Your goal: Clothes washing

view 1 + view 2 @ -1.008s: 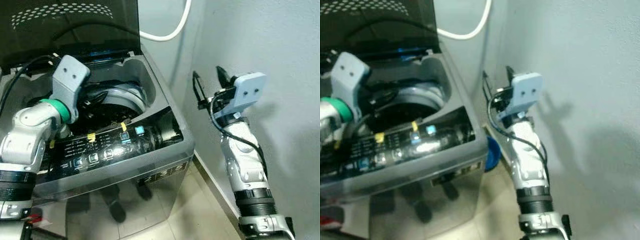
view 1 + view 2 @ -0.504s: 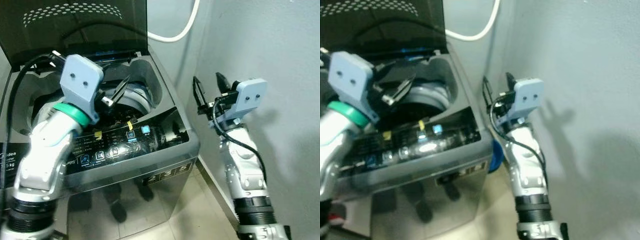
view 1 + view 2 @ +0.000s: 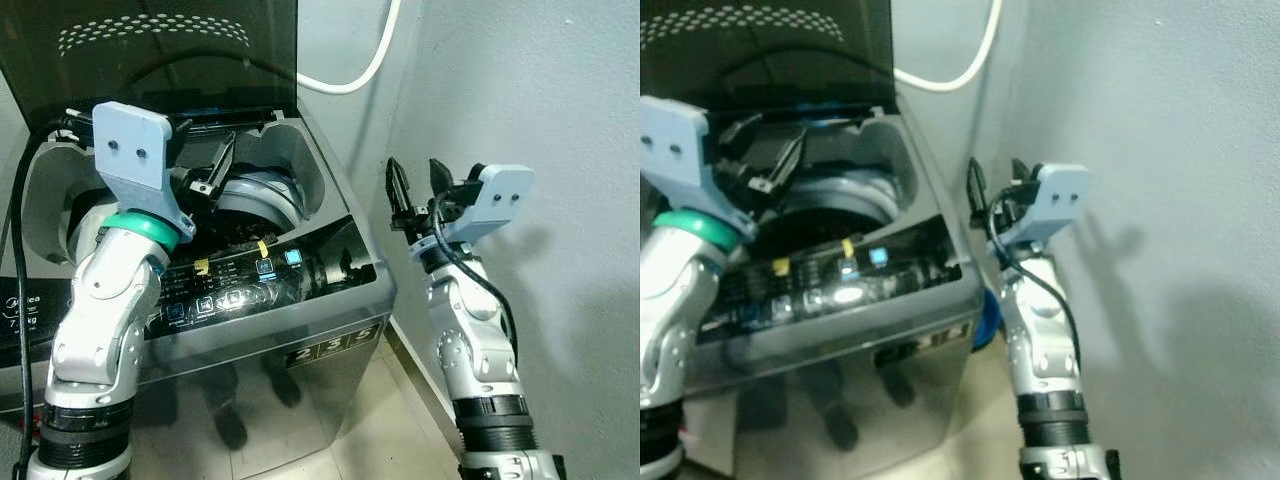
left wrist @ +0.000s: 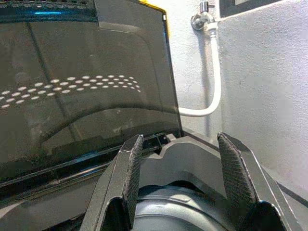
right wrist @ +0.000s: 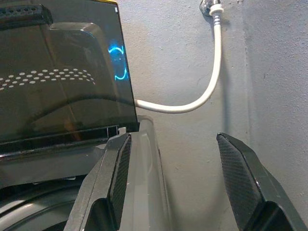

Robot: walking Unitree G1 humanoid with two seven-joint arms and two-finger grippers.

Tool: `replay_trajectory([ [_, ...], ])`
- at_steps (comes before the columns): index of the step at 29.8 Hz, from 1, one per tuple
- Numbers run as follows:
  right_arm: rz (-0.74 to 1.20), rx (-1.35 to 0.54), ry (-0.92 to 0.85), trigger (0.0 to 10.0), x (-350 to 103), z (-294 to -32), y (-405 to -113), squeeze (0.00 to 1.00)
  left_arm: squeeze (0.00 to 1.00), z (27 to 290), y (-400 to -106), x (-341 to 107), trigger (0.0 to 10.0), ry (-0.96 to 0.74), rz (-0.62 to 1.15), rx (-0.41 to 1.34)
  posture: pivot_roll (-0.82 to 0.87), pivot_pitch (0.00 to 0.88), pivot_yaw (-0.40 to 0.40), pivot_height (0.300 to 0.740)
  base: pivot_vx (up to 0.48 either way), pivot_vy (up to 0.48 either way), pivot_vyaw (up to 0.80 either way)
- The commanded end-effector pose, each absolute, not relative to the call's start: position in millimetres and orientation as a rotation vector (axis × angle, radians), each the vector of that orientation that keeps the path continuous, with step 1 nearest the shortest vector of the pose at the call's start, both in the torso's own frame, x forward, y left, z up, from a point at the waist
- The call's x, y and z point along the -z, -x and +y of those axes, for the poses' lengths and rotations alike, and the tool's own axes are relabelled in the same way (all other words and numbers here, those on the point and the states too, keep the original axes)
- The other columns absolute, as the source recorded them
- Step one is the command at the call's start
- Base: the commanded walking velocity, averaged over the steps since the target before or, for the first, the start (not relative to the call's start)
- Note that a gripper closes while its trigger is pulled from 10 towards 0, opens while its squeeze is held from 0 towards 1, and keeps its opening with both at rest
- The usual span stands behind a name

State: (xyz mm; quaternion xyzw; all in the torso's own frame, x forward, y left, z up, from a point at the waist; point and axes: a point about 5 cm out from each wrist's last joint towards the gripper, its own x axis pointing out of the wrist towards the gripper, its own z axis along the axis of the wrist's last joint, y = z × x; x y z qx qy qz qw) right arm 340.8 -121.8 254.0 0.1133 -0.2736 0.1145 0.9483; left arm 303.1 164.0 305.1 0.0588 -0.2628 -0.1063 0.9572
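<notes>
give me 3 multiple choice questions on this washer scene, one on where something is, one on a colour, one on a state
1. Where is the left gripper?
A. over the open tub
B. on the floor
C. against the wall

2. What colour is the hose on the wall?
A. black
B. white
C. red

3. How is the washing machine lid?
A. shut flat
B. taken off
C. raised open

Answers:
1. A, its fingers hang above the tub opening of the washing machine.
2. B, a white hose curves down the grey wall behind the machine.
3. C, the dark lid stands up at the back, leaving the tub uncovered.
</notes>
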Motion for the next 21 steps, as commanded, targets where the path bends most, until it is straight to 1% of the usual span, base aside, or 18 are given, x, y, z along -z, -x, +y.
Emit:
replay_trajectory([
  [1, -0.539, -0.221, -0.234, 10.0, -251.3, -122.9, -342.3, 0.0, 0.0, 166.1, -305.3, -298.2, 10.0, -0.119, -0.511, 0.202, 0.09, 0.041, 0.012, 0.731, 0.0, 0.0, 0.0],
  [21, -0.533, -0.199, -0.222, 10.0, -248.0, -125.7, -341.7, 0.0, 0.0, 166.3, -310.6, -293.2, 10.0, -0.12, -0.495, 0.186, 0.09, 0.044, 0.019, 0.731, 0.0, 0.0, 0.0],
])
